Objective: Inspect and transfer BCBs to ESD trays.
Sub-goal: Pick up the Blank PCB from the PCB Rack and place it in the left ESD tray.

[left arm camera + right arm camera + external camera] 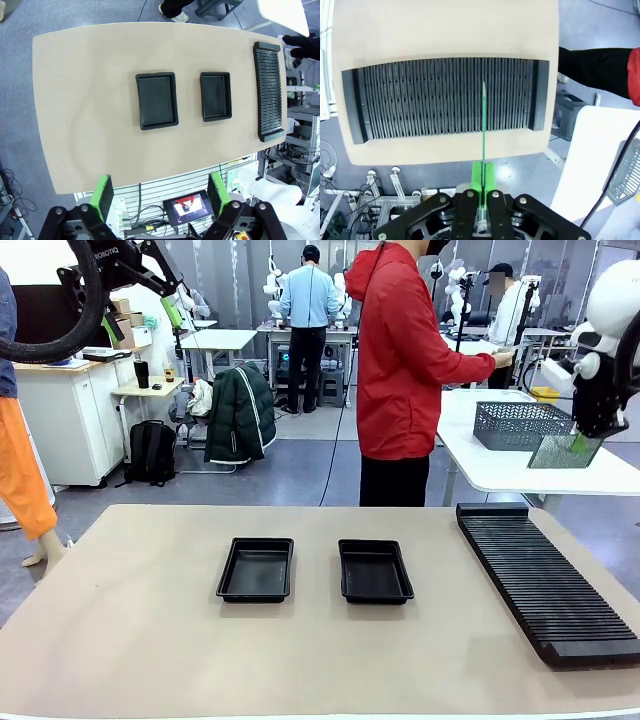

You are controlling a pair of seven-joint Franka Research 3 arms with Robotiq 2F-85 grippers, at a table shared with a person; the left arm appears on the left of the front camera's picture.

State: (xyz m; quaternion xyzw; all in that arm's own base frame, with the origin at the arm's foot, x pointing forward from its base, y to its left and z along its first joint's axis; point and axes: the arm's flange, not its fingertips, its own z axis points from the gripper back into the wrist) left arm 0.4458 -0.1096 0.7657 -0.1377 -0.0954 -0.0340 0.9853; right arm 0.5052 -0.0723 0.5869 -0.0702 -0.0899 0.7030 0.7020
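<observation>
**Tan surface (150, 640) below, one BCB aloft in the right pincer**

Pale speckled green BCB (562, 452) hanging high at the right edge of the front view, tilted, well above the surface. Seen from the right wrist as a thin green line, edge-on (483, 120), rising straight out from between the pads. Pinched at its near end by the right pincer (483, 175), green pads pressed flat against both faces of the board.

Directly beneath in that wrist view, far below, the long black ribbed rack (445, 97), lying along the right side of the surface. Left of the rack, well apart from it, two ESD trays side by side near the middle: one toward the robot's left (256, 570), the other just right of centre (374, 571), a clear gap between them, both flat and open side up.

Left pincer (160, 177) held high over the near edge, spread wide, nothing between its green pads, looking down on both trays and the rack.

Beyond the surface, a person in a red jacket (400, 370) standing side-on, beside a white side table (500, 472) carrying a grey mesh basket (520, 425).
</observation>
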